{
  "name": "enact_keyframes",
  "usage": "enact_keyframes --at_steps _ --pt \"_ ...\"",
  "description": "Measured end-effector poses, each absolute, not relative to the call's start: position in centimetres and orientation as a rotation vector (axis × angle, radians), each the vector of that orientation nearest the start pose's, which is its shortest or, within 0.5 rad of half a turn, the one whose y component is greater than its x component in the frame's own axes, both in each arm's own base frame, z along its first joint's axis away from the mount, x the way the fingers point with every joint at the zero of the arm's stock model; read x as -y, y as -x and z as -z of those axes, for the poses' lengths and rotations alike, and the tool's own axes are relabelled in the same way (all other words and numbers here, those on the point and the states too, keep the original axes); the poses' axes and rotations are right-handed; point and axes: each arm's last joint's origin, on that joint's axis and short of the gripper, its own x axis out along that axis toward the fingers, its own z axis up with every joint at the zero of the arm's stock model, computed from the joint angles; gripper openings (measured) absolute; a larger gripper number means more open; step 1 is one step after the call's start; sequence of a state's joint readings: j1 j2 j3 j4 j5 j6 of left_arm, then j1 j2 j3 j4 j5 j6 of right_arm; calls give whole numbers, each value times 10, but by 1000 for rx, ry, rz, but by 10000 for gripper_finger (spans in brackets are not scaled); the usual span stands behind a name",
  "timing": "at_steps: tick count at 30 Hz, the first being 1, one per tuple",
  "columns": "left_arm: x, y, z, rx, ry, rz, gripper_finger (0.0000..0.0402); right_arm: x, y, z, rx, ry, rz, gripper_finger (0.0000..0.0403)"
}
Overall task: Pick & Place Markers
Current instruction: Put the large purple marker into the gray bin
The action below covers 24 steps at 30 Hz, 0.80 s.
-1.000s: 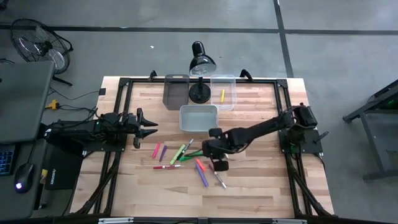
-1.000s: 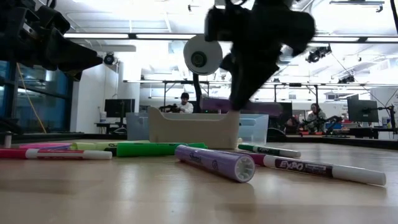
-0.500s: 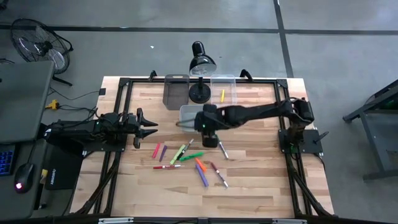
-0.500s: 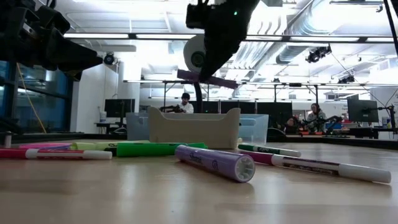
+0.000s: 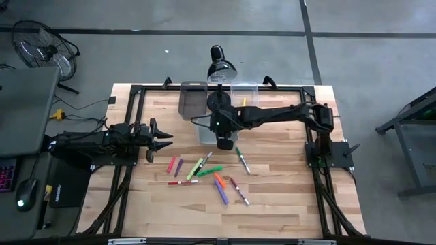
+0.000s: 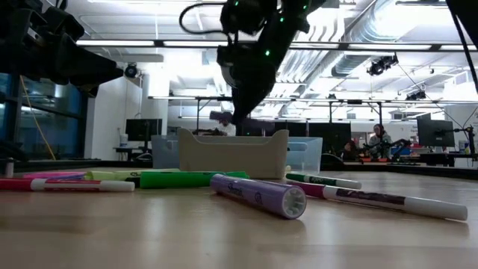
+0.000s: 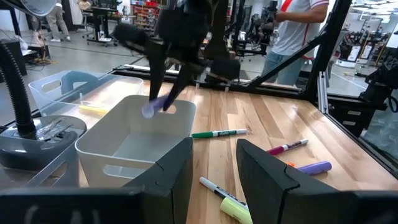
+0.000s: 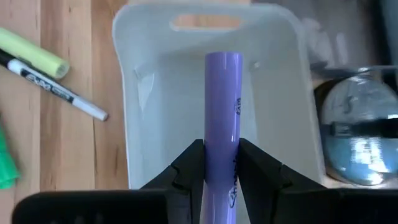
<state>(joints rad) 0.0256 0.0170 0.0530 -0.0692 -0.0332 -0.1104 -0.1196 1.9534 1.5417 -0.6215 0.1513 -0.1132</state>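
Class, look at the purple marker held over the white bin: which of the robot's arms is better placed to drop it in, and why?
The right. Its gripper is shut on the purple capped marker directly above the empty white plastic bin. The left gripper waits, open, at the table's left side.

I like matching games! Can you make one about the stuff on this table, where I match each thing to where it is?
Things:
1. purple marker
2. yellow marker
3. black desk lamp
4. left hand

Places:
A. in the far clear bin
B. open, off by the table's left side
C. gripped in the right hand over the white bin
D. between the two far bins

Pairs: 1-C, 2-A, 3-D, 4-B
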Motion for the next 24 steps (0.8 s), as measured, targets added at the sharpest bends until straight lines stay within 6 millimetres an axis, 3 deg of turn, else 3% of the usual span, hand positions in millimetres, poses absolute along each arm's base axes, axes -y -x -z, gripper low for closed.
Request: enact_keyframes --at_steps 6,13,24 --pt "-3 -95 -174 -30 110 -61 122 55 -420 -200 -1104 163 152 78" --pt "-3 -95 -174 -30 110 -61 122 57 -423 -189 -1125 155 145 78" --pt "-3 -95 -174 -30 110 -61 122 60 -424 -185 -1123 165 142 99"
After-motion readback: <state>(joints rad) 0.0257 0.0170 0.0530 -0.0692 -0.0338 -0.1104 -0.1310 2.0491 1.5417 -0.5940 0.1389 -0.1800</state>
